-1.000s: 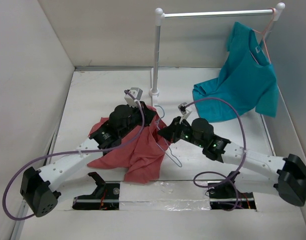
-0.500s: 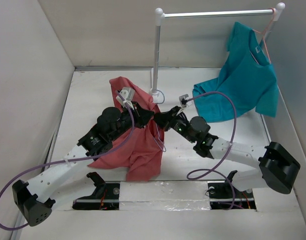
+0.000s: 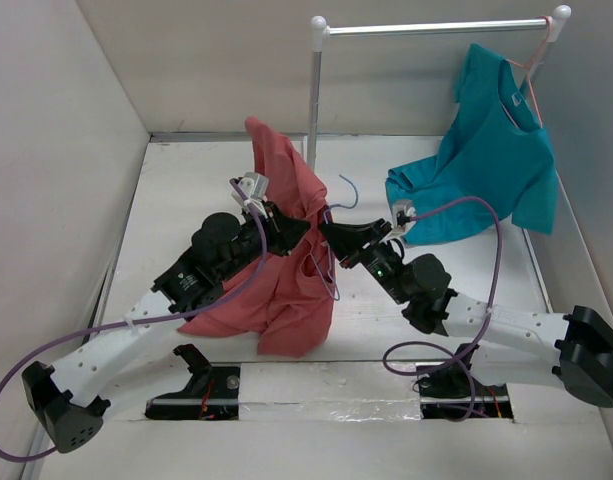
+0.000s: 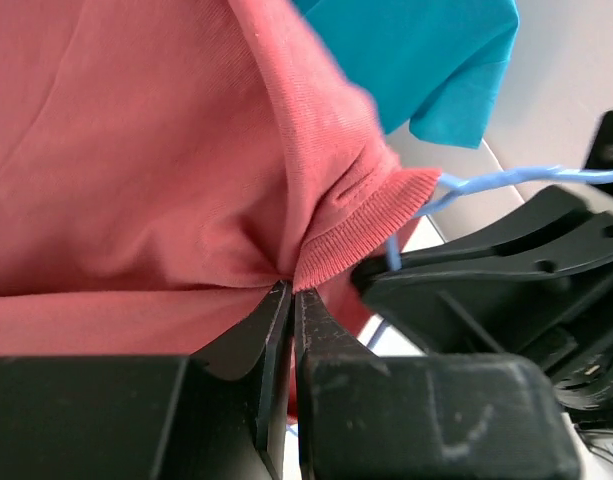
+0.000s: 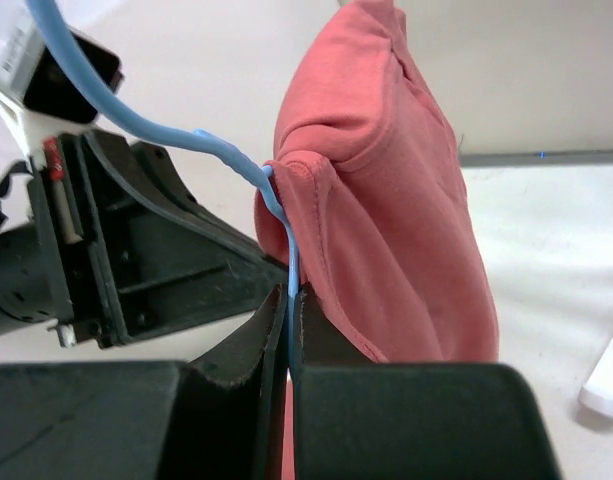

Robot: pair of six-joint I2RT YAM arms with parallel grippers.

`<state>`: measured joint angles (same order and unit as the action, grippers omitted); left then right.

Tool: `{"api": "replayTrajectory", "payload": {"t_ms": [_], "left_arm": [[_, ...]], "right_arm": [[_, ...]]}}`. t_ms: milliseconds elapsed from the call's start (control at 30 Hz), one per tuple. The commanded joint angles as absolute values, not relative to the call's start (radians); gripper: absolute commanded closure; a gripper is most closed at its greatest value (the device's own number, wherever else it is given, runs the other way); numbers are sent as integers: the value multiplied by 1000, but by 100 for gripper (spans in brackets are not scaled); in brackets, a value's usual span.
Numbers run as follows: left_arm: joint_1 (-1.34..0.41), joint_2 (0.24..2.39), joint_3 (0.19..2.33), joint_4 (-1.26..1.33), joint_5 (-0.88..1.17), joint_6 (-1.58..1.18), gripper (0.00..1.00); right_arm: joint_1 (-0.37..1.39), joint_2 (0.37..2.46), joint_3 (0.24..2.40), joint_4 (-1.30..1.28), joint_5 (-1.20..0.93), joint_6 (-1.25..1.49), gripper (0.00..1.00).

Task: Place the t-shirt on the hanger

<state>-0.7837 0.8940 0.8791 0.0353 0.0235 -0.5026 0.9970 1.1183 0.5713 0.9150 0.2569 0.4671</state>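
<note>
The salmon-red t-shirt (image 3: 286, 270) hangs lifted between the two arms, its top bunched up high and its lower part draping to the table. My left gripper (image 3: 302, 228) is shut on the ribbed collar edge of the t-shirt (image 4: 136, 150), as the left wrist view (image 4: 293, 290) shows. My right gripper (image 3: 328, 230) is shut on the light-blue wire hanger (image 5: 166, 130), as the right wrist view (image 5: 289, 292) shows. The wire runs into the shirt's neck opening (image 5: 386, 200). The hanger's hook (image 3: 348, 190) sticks up behind the grippers. The rest of the hanger shows below the grippers, against the shirt.
A white clothes rack (image 3: 314, 110) stands at the back, just behind the lifted shirt. A teal-blue t-shirt (image 3: 491, 160) hangs from its bar on a pink hanger (image 3: 531, 75) at the right. White walls close in the left and right sides.
Both arms have risen. The t-shirt has been lifted from a heap on the table into a tall drape, and the hanger has come up with it.
</note>
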Motion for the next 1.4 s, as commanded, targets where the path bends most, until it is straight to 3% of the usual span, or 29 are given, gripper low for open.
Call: {"api": "replayTrajectory", "payload": {"t_ms": [0,167,267,600,1000,1200,1367], "left_arm": [[-784,891,902,12,32,-494,100],[-784,868,955,-34,11,-477,72],[-784,810,962,-14,11,-494,64],[-784,782,1000,115,-104,-568,63],[-784,992,1048,220,-136,-604,44],[-784,1028,1019,270,-204,-620,45],[-784,1055,1000,318,-140,-640,52]], "right_arm": [[1012,1092,581,1126,351,413,100],[1042,1092,597,1126,391,370,100],[1051,1078,603,1105,393,362,100],[1072,1097,592,1068,394,364,100],[1111,1112,609,1057,419,330,100],[1121,1121,626,1046,425,307,100],[1132,1166,666,1026,403,293,100]]}}
